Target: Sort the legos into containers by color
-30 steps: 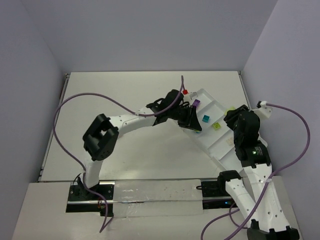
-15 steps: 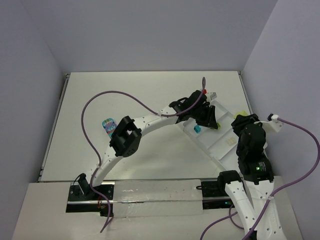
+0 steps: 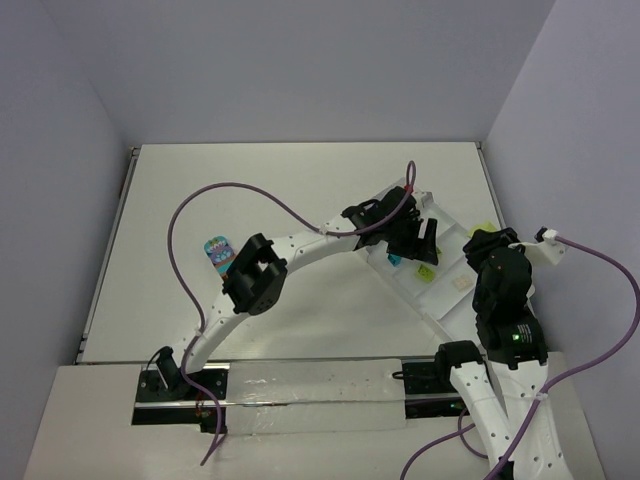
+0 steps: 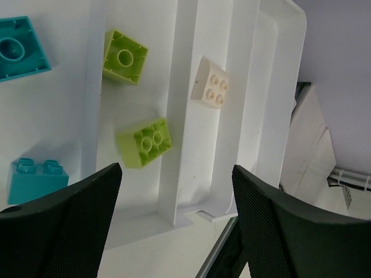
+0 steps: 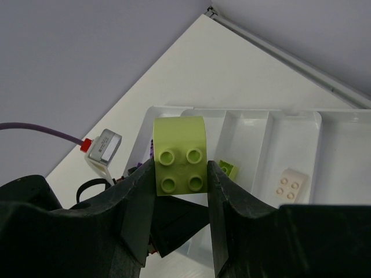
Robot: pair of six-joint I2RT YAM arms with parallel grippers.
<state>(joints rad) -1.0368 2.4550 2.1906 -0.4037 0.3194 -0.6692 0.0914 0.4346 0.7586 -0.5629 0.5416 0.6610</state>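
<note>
The white tray (image 3: 437,312) runs diagonally at the right, its containers side by side. My left gripper (image 3: 428,243) hangs open over it. In the left wrist view its fingertips (image 4: 111,174) straddle a divider with nothing between them. Below lie two lime green legos (image 4: 145,142), two teal ones (image 4: 20,47) and a cream one (image 4: 210,90), each colour in its own container. My right gripper (image 5: 181,174) is shut on a lime green lego (image 5: 181,155), held above the tray's right side (image 3: 487,228). A multicoloured clump (image 3: 215,250) lies on the table at the left.
The left arm's purple cable (image 3: 230,190) loops over the middle of the table. In the right wrist view the left gripper's black body (image 5: 174,223) sits just below my right fingers, with a grey connector (image 5: 103,146) beside it. The table's metal rail (image 3: 125,240) borders the left edge.
The left arm stretched out to the right over the tray and its gripper opened wider. The right arm drew back slightly towards the right, still gripping its lime green lego.
</note>
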